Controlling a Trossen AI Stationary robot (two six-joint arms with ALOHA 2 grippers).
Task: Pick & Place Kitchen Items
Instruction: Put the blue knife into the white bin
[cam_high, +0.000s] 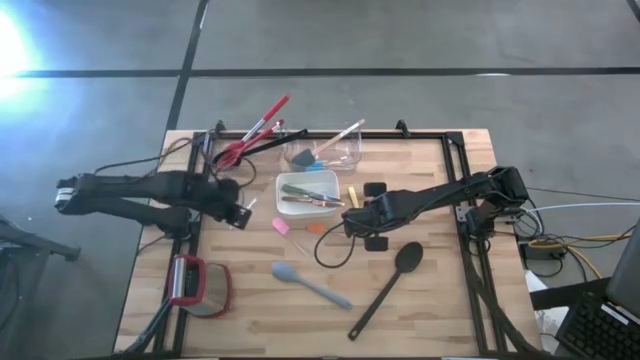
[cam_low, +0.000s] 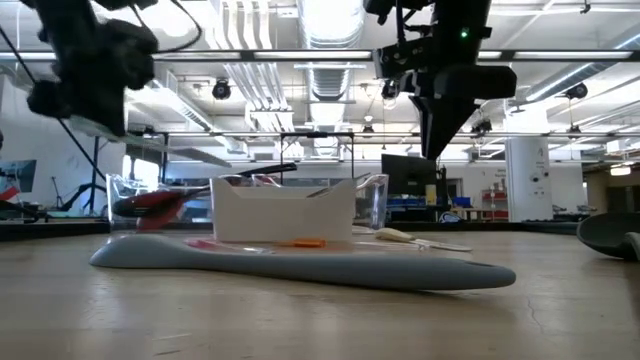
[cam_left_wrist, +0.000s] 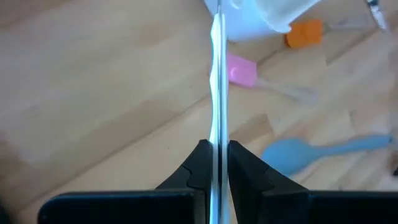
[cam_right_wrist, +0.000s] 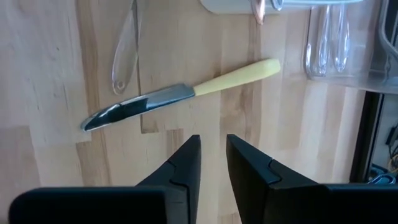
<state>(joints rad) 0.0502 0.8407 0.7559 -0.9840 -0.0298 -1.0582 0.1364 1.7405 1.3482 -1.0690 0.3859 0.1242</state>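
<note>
My left gripper (cam_high: 241, 211) is above the table left of the white square dish (cam_high: 308, 195), shut on a thin metal utensil (cam_left_wrist: 217, 74) seen edge-on. My right gripper (cam_high: 349, 223) hovers right of the dish, fingers a narrow gap apart and empty (cam_right_wrist: 213, 168). Under it a yellow-handled knife (cam_right_wrist: 186, 93) lies flat on the table. A grey-blue spatula (cam_high: 310, 285), a black spoon (cam_high: 390, 285), a pink piece (cam_high: 281, 226) and an orange piece (cam_high: 316, 227) lie on the wood. Red utensils (cam_high: 255, 130) lie at the far edge. My left gripper pinches the thin metal utensil between its two fingers (cam_left_wrist: 217, 146), its flat faces against the pads. The utensil runs along the fingers and sticks out ahead of them toward the white dish. It is lifted clear of the table.
The white dish holds several utensils. A clear plastic tub (cam_high: 322, 150) stands behind it. A red-and-grey rounded gadget (cam_high: 200, 285) lies near the table's left front. A black frame rail (cam_high: 465, 200) runs along the table's edges. Bare wood shows at the front middle.
</note>
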